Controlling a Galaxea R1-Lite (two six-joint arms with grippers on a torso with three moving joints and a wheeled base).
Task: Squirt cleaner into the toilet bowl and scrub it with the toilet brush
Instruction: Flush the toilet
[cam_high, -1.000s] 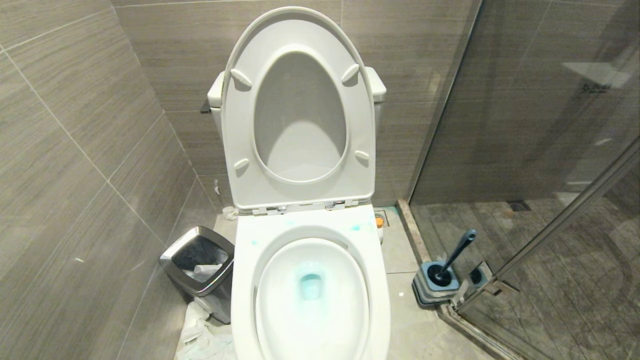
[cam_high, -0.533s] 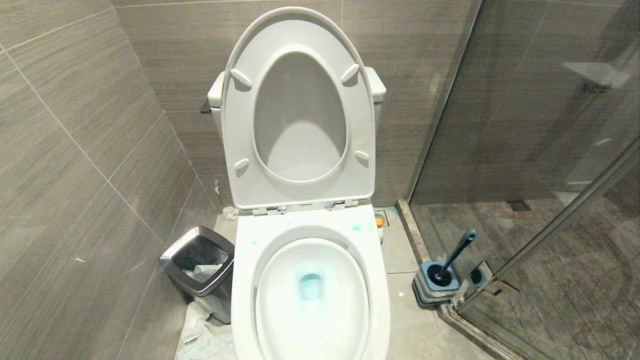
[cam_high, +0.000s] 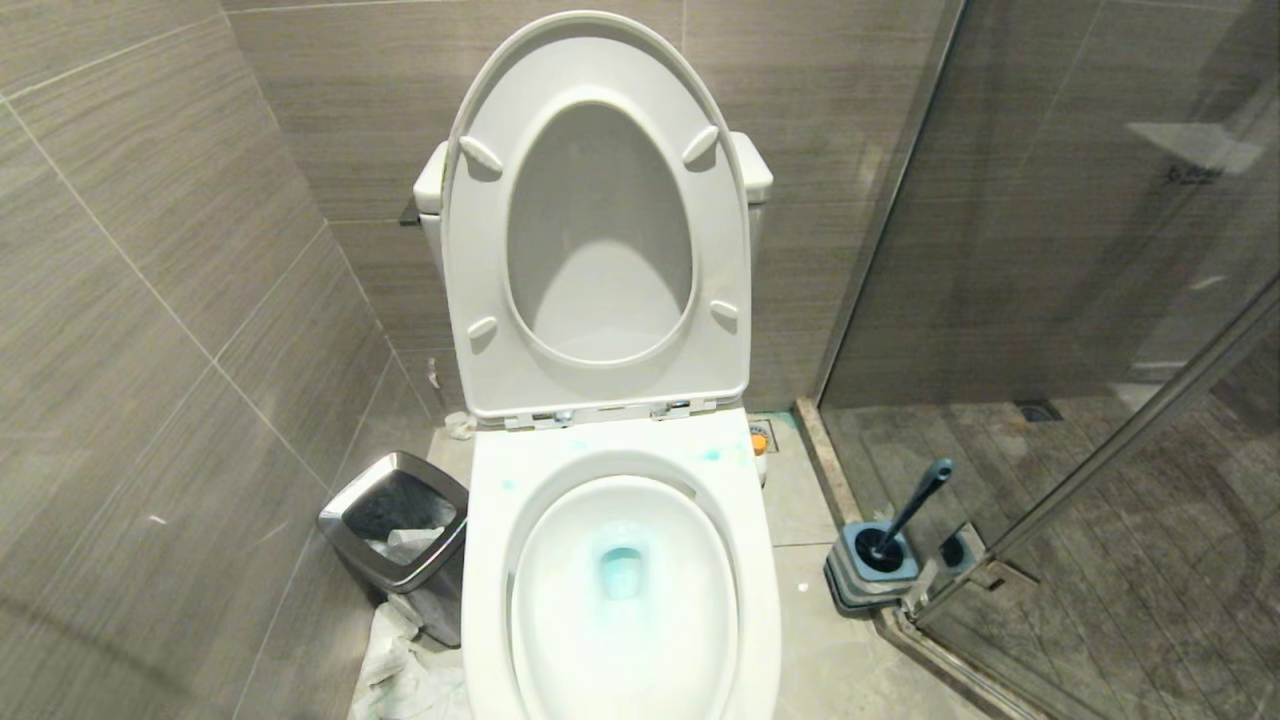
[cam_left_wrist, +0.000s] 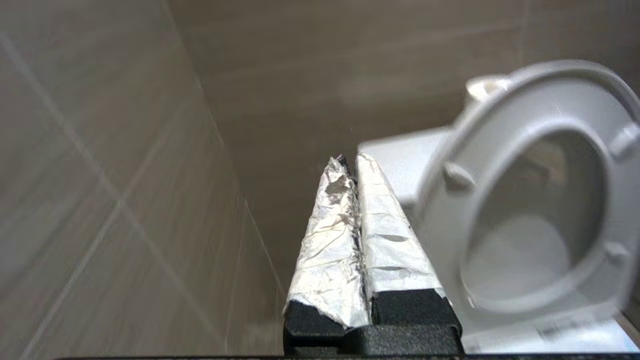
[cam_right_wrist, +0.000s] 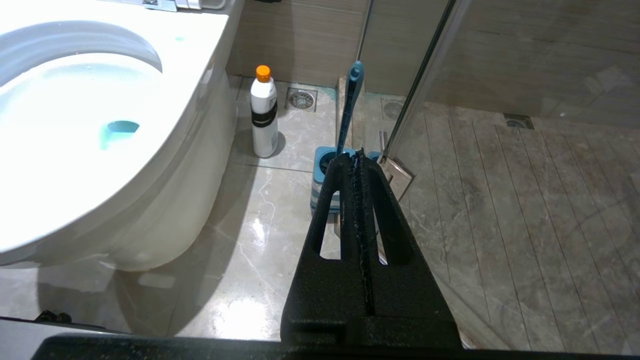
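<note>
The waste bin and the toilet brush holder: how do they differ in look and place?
The waste bin is dark with a shiny steel rim; the toilet brush holder is blue with grey stripes. The bin stands left of the toilet bowl and holds crumpled paper; the holder, on the right, holds the toilet brush. Both stand on the floor.

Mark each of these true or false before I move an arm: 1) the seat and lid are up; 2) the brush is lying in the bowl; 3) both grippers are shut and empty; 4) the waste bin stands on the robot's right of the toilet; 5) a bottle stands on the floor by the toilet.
1) True: the seat and lid stand raised.
2) False: the toilet brush stands in its holder on the floor; the toilet bowl holds only blue cleaner.
3) True: left gripper and right gripper are shut, holding nothing.
4) False: the waste bin stands on the left.
5) True: an orange-capped bottle stands there.
</note>
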